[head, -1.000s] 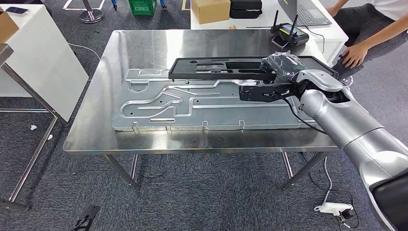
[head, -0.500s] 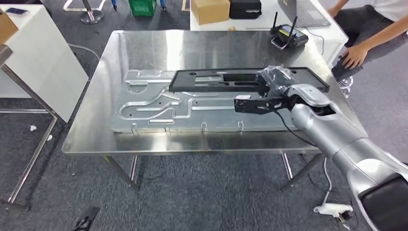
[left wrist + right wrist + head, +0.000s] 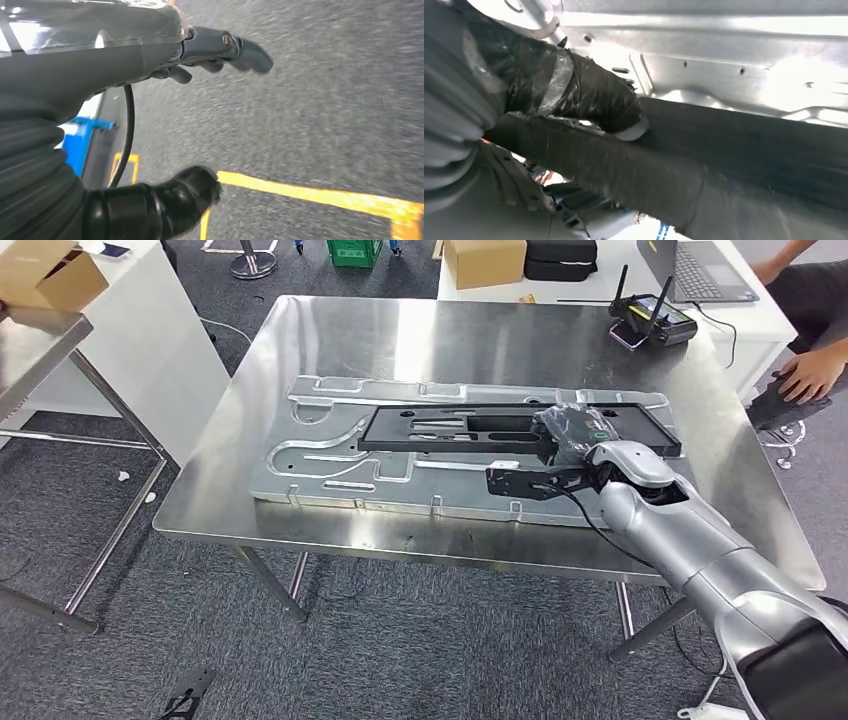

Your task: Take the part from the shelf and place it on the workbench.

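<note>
A: Which step is this?

B: Placing. The workbench [image 3: 330,350] carries the stamped metal panel [image 3: 330,465]; the black part [image 3: 470,430] lies low over that panel, the right hand [image 3: 570,435] clamped on its near-right end.

A: Next?

B: Likely settle and release; the tabletop beyond the panel is bare. The left hand [image 3: 200,50] hangs slack, holding nothing.

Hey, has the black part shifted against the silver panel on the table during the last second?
No. The black part, held by the right hand, has come down over the silver panel, with hardly any move across it.
</note>
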Robot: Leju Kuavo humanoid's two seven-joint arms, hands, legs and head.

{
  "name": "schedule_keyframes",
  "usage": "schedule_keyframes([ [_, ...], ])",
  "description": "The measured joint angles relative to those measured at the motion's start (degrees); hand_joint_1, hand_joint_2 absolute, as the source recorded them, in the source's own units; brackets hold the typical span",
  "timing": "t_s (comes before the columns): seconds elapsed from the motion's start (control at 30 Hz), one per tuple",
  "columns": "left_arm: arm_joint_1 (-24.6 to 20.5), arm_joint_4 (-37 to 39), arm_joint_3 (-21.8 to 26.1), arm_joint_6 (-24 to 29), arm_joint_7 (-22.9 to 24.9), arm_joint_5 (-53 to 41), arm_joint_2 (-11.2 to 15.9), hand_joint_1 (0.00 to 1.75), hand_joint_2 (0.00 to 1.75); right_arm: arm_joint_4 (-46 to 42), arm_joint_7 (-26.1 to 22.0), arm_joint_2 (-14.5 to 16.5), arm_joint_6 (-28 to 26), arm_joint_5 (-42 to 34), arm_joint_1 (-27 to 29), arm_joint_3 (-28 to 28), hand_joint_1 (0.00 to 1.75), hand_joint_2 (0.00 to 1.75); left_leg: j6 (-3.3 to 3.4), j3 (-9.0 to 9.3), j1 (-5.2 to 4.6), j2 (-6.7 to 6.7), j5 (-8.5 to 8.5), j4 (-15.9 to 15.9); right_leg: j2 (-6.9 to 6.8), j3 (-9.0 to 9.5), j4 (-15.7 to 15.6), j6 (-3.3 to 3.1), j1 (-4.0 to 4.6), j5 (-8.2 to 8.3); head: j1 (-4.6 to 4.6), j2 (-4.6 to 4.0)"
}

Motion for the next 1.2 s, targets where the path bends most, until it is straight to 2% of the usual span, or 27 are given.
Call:
schedule_keyframes([
  [0.07, -0.2, 0.0, 0.0, 0.0, -0.1, 0.0, 0.1, 0.00, 1.75, -0.2, 0.1, 0.1, -0.2, 0.1, 0.1, 0.0, 1.75, 1.75, -0.23, -3.32, -0.19, 3.03, -2.70, 6.4, -1.07, 0.41, -0.1, -0.67, 0.22, -0.29, -0.37, 0.00],
  [0.1, -0.2, 0.0, 0.0, -0.1, -0.1, 0.0, 0.1, 0.00, 1.75, -0.2, 0.1, 0.1, -0.2, 0.3, 0.2, 0.0, 1.75, 1.75, -0.28, -5.32, -0.18, 3.60, -3.86, 9.9, -1.56, 0.56, -0.1, -0.83, 0.39, -0.48, -0.37, 0.00],
  [0.13, -0.2, 0.0, 0.0, -0.3, -0.2, 0.0, 0.1, 0.00, 1.75, -0.2, 0.2, 0.1, -0.2, 0.4, 0.3, 0.0, 1.75, 1.75, -0.28, -6.82, -0.17, 3.87, -4.27, 12.3, -1.98, 0.73, -0.1, -0.93, 0.52, -0.67, -0.37, 0.00],
  [0.17, -0.1, 0.0, 0.0, -0.4, -0.2, 0.1, 0.1, 0.00, 1.75, -0.2, 0.3, 0.1, -0.2, 0.5, 0.5, 0.0, 1.75, 1.75, -0.23, -7.41, -0.17, 4.00, -3.64, 12.8, -2.35, 0.91, -0.1, -0.95, 0.64, -0.88, -0.37, 0.00],
  [0.2, 0.0, 0.0, 0.0, -0.5, -0.3, 0.1, 0.1, 0.00, 1.75, -0.2, 0.4, 0.1, -0.2, 0.7, 0.6, 0.0, 1.75, 1.75, -0.10, -6.82, -0.18, 4.05, -2.01, 11.1, -2.63, 1.15, -0.1, -0.91, 0.73, -1.10, -0.37, 0.00],
  [0.23, 0.1, 0.0, 0.0, -0.6, -0.5, 0.2, 0.2, 0.00, 1.75, -0.2, 0.6, 0.0, -0.1, 0.8, 0.7, 0.0, 1.75, 1.75, 0.10, -5.30, -0.20, 4.13, 0.27, 7.6, -2.88, 1.45, 0.0, -0.83, 0.80, -1.37, -0.37, 0.00],
  [0.3, 0.3, 0.0, 0.0, -0.7, -0.9, 0.4, 0.4, 0.00, 1.75, -0.1, 0.9, -0.1, -0.1, 1.1, 0.7, 0.0, 1.75, 1.75, 0.57, -1.90, -0.51, 4.42, 2.96, 0.9, -3.25, 1.88, 0.0, -0.51, 1.06, -1.83, -0.33, 0.00],
  [0.33, 0.3, 0.0, 0.0, -0.8, -1.0, 0.4, 0.4, 0.00, 1.75, 0.0, 1.0, -0.2, -0.1, 1.1, 0.8, 0.0, 1.75, 1.75, 0.74, -0.88, -0.65, 4.58, 3.31, -1.1, -3.34, 1.95, 0.0, -0.34, 1.22, -1.98, -0.31, 0.00],
  [0.4, 0.5, 0.0, 0.0, -0.8, -1.2, 0.5, 0.4, 0.00, 1.75, 0.5, 1.2, -0.7, -0.2, 1.3, 1.0, 0.0, 1.75, 1.75, 0.77, -0.43, -0.75, 4.61, 3.01, -2.2, -3.41, 1.89, 0.0, -0.33, 1.51, -1.99, -0.26, 0.00],
  [0.53, 0.8, 0.0, 0.0, -0.8, -1.2, 0.7, 0.4, 0.00, 1.75, 2.2, 2.0, -1.6, -0.6, 2.0, 1.6, 0.0, 1.75, 1.75, 0.92, -0.46, -0.86, 4.39, 2.87, -2.3, -3.61, 2.25, -0.7, -0.59, 1.48, -1.91, -0.24, 0.00],
  [0.7, 1.0, 0.0, 0.0, -0.8, -1.1, 1.0, 0.4, 0.00, 1.75, 5.3, 3.8, -2.8, -1.8, 3.2, 1.9, 0.0, 1.75, 1.75, 1.42, -0.44, -0.94, 4.30, 2.67, -2.3, -3.72, 2.65, -1.3, -0.32, 1.44, -1.74, -0.22, 0.00],
  [0.83, 1.0, 0.0, 0.1, -0.8, -1.0, 1.0, 0.4, 0.00, 1.75, 6.9, 4.3, -3.4, -2.3, 3.3, 2.1, 0.0, 0.00, 0.00, 1.70, -0.44, -1.04, 4.32, 2.66, -2.3, -3.71, 2.70, -1.4, -0.09, 1.36, -1.62, -0.22, 0.00],
  [0.9, 1.0, 0.0, 0.1, -0.8, -0.9, 1.0, 0.4, 0.00, 1.75, 7.0, 4.4, -3.5, -2.3, 3.3, 2.2, 0.0, 0.00, 0.00, 1.71, -0.44, -1.06, 4.32, 2.66, -2.3, -3.71, 2.69, -1.4, -0.05, 1.35, -1.61, -0.22, 0.00],
  [1.03, 1.1, 0.0, 0.2, -1.7, -0.6, 0.9, 0.5, 0.00, 1.75, 9.9, 5.1, -4.9, -2.7, 3.3, 3.3, 0.0, 0.00, 0.00, 1.81, -0.42, -1.19, 4.33, 2.72, -2.2, -3.69, 2.68, -1.5, 0.81, 1.16, -1.52, -0.24, 0.00],
  [1.13, 1.2, 0.0, 0.2, -1.8, -0.6, 0.8, 0.5, 0.00, 1.75, 11.0, 5.2, -5.3, -2.8, 3.3, 3.7, -0.2, 0.00, 0.00, 1.83, -0.38, -1.20, 4.35, 2.74, -2.2, -3.68, 2.68, -1.4, 0.87, 1.18, -1.51, -0.25, 0.00],
  [1.2, 1.2, 0.0, 0.2, -1.5, -0.6, 1.0, 0.5, 0.00, 0.87, 11.4, 5.2, -5.5, -2.8, 3.3, 3.8, -0.5, 0.00, 0.00, 1.83, -0.35, -1.20, 4.36, 2.75, -2.2, -3.67, 2.68, -1.4, 0.87, 1.22, -1.51, -0.24, 0.00],
])
